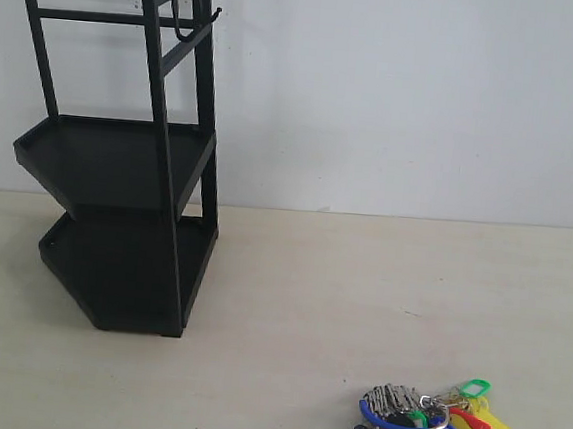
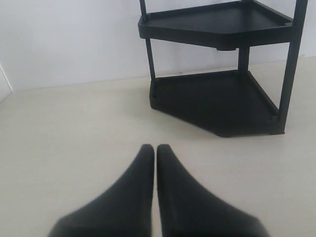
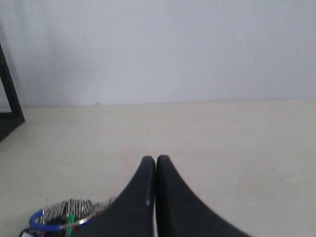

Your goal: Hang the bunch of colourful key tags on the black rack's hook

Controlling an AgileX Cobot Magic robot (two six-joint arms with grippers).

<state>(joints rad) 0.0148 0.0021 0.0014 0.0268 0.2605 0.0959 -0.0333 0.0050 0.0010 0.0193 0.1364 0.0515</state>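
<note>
The colourful key tag bunch [image 1: 428, 428] lies flat on the table near the front edge, right of centre, its blue-and-silver loop on top. The black rack [image 1: 131, 161] stands upright at the back left, and its small curved hook [image 1: 198, 26] sticks out from the top bar with nothing on it. Neither gripper shows in the exterior view. My left gripper [image 2: 155, 148] is shut and empty, well above bare table in front of the black rack [image 2: 222, 98]. My right gripper [image 3: 156, 159] is shut and empty; the key tag bunch [image 3: 61, 215] lies beside its fingers, partly hidden by them.
A white wall [image 1: 407, 95] stands right behind the table. The beige table top [image 1: 359, 301] stretches between rack and key bunch. One rack leg [image 3: 10, 94] shows at the edge of the right wrist view.
</note>
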